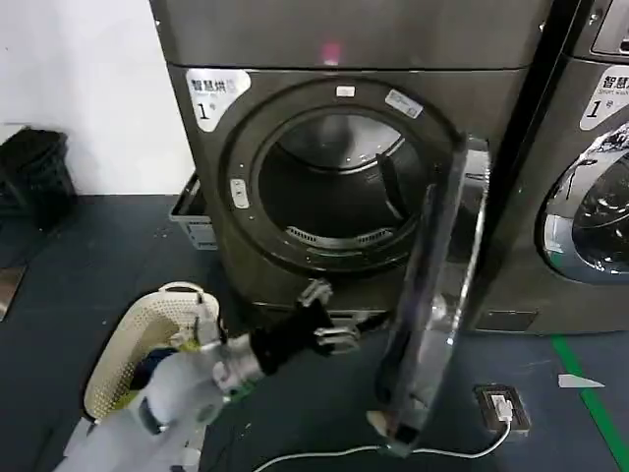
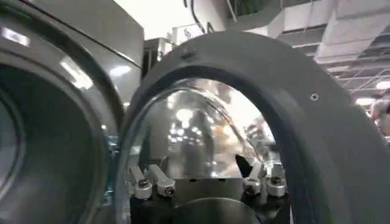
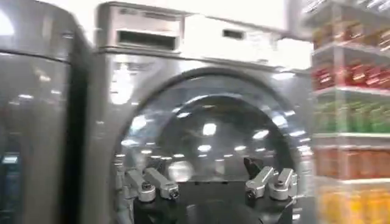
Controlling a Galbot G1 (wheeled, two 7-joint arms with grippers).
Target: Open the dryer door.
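The dryer door [image 1: 432, 295] stands swung out from the drum opening [image 1: 334, 187], seen nearly edge-on with its chrome rim toward me. My left gripper [image 1: 329, 317] reaches in low in front of the dryer, just beside the door's inner side, open and holding nothing. In the left wrist view the gripper [image 2: 207, 182] faces the door's grey inner face [image 2: 304, 122] and bulging glass [image 2: 195, 128] at close range. My right gripper [image 3: 210, 192] is open and empty, facing a grey machine with a shut round glass door [image 3: 207, 134].
A second grey machine [image 1: 590, 177] stands right of the dryer. A cream laundry basket [image 1: 147, 344] sits on the floor at my left and a grey crate [image 1: 192, 216] beside the dryer. A white cable [image 1: 324, 454] runs to a floor socket [image 1: 501, 408]. Stocked shelves [image 3: 350, 109] stand nearby.
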